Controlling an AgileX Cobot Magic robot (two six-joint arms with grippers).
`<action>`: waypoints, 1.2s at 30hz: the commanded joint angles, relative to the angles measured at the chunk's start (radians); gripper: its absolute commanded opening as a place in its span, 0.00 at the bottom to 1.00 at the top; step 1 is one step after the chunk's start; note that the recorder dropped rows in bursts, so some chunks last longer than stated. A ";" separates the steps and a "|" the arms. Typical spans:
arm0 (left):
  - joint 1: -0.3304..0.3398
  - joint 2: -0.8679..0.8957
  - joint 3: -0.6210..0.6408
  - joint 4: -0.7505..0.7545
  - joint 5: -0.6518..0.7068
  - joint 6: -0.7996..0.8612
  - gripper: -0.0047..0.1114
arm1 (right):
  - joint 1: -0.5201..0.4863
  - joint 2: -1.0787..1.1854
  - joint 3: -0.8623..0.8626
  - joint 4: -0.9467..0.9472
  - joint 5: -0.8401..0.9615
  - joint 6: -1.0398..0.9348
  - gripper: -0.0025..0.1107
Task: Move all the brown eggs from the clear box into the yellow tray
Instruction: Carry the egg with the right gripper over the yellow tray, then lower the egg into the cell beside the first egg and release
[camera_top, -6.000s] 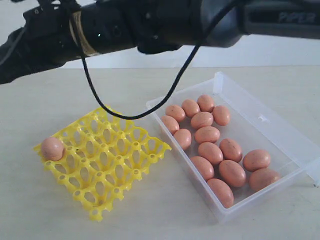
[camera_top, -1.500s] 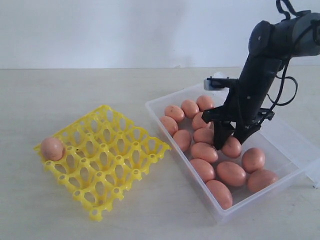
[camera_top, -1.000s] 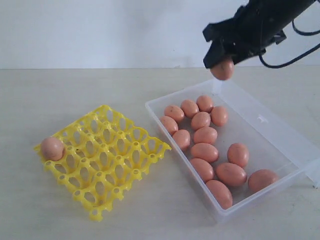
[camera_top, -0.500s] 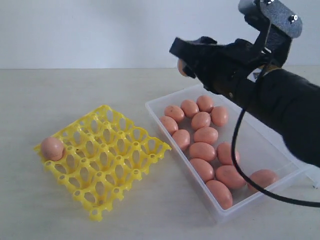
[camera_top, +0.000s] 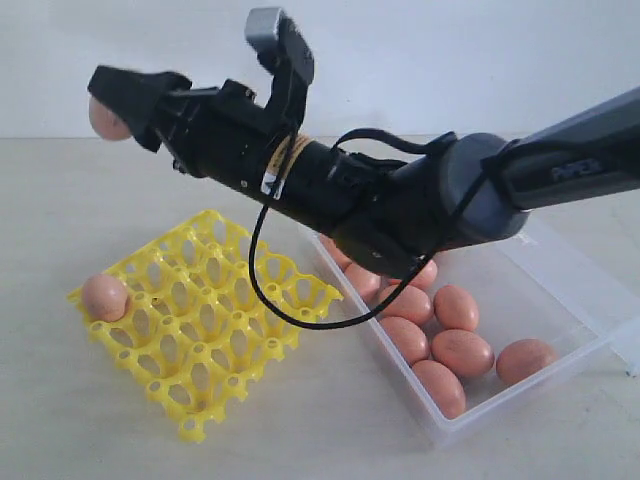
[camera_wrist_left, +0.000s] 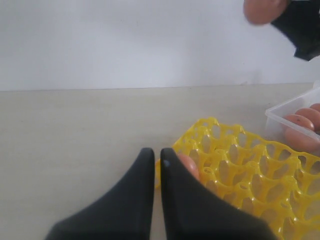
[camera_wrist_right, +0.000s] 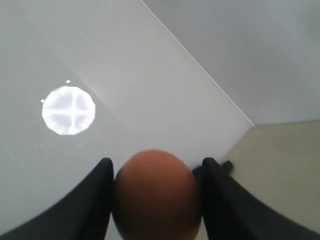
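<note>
As its arm (camera_top: 400, 205) hides others, the pincer (camera_top: 115, 108) clasps an egg (camera_top: 103, 122).

A pale beige tabletop (camera_top: 60, 420) spreads flat across the scene and meets a plain white wall (camera_top: 450, 60) along a straight edge at the back, while in the right wrist view a bright round light (camera_wrist_right: 68, 110) glows against pale grey.

Exterior: elevated, oblique over yellow tray (camera_top: 238, 318) | left wrist: low, near same tray | right wrist: tilted upward, brown egg (camera_wrist_right: 157, 192) close-up
</note>
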 joint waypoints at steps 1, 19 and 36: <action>0.002 -0.003 0.003 -0.001 -0.007 -0.002 0.08 | 0.004 0.073 -0.066 -0.094 0.042 -0.012 0.02; 0.002 -0.003 0.003 -0.001 -0.007 -0.002 0.08 | 0.075 0.150 -0.184 -0.292 0.580 -0.151 0.02; 0.002 -0.003 0.003 -0.001 -0.007 -0.002 0.08 | 0.075 0.241 -0.289 -0.232 0.638 -0.301 0.02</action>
